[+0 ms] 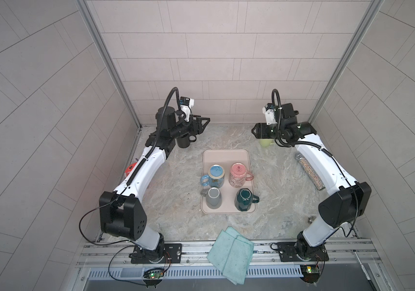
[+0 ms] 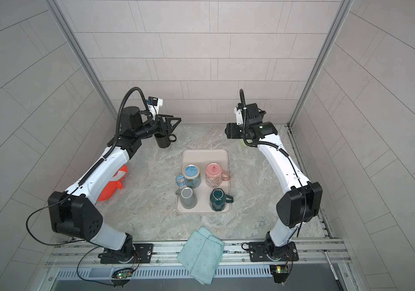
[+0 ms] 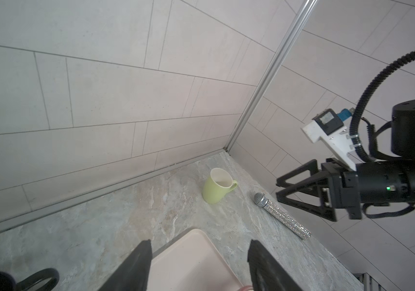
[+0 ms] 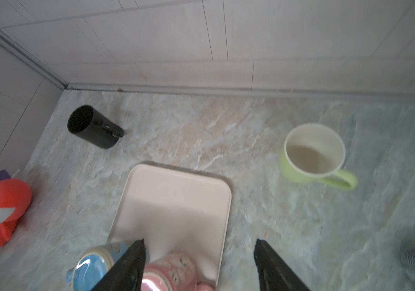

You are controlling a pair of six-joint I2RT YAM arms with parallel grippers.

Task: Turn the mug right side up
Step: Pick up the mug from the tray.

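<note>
Green mug (image 3: pixel 217 186) below right gripper (image 3: pixel 281 188) (apart)

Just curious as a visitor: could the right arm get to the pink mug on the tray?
Probably yes. The right gripper hangs open and empty, and the pink mug stands upside down on the tray with nothing over it, its handle towards that arm.

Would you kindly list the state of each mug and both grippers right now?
black mug, upright
light green mug, upright
blue mug, upside down
pink mug, upside down
grey mug, upside down
dark green mug, upside down
left gripper, open, empty
right gripper, open, empty
</note>
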